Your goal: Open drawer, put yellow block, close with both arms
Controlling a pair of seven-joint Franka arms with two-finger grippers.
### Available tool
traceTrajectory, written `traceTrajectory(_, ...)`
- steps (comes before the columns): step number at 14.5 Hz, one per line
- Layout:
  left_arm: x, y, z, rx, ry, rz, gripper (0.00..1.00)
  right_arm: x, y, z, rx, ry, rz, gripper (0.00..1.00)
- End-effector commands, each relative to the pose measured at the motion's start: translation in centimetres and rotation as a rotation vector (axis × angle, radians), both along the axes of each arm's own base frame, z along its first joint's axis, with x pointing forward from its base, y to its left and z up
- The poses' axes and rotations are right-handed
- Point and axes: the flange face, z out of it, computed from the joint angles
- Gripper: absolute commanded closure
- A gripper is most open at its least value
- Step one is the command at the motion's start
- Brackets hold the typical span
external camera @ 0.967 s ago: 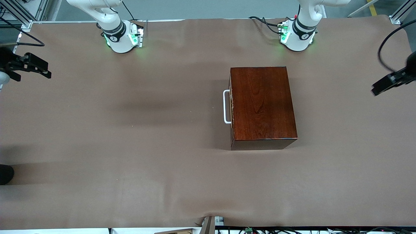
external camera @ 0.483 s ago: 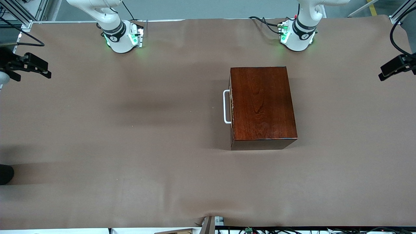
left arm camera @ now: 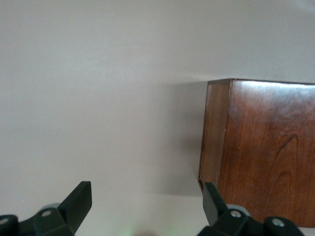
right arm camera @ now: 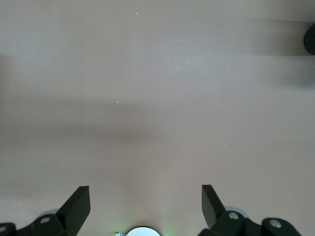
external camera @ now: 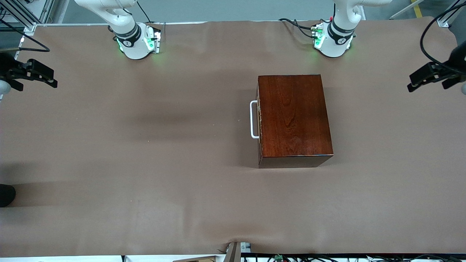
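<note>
Since half a second ago our left tool [external camera: 413,83] has swung in from the table's [external camera: 145,163] edge and sits over its left-arm end, fingers [left arm camera: 78,201] spread wide, empty. Just toward the middle from it stands the dark wooden box [external camera: 294,116], its drawer pushed fully in with the white handle [external camera: 253,119] facing the right arm's end. Our right tool [external camera: 47,78] waits over the right-arm end, fingers [right arm camera: 78,204] wide too. We see no yellow block.
</note>
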Motion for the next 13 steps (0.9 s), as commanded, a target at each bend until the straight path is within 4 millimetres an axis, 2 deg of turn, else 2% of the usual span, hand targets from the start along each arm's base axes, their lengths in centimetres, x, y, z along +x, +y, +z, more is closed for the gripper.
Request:
traceTrajectory(1, -2.6, -0.6, -0.2, -0.016, -0.013, -0.032, 0.00, 0.0, -0.2, 0.5, -0.017, -0.004, -0.003, 0.00)
traceTrajectory(5, -3.8, -0.7, -0.1, -0.015, -0.012, -0.035, 0.00, 0.0, -0.1, 0.5, -0.014, -0.004, -0.001, 0.00)
traceTrajectory(13, -2.9, -0.7, 1.5, -0.004, -0.041, -0.054, 0.00, 0.0, -0.2, 0.5, -0.011, -0.005, -0.004, 0.00)
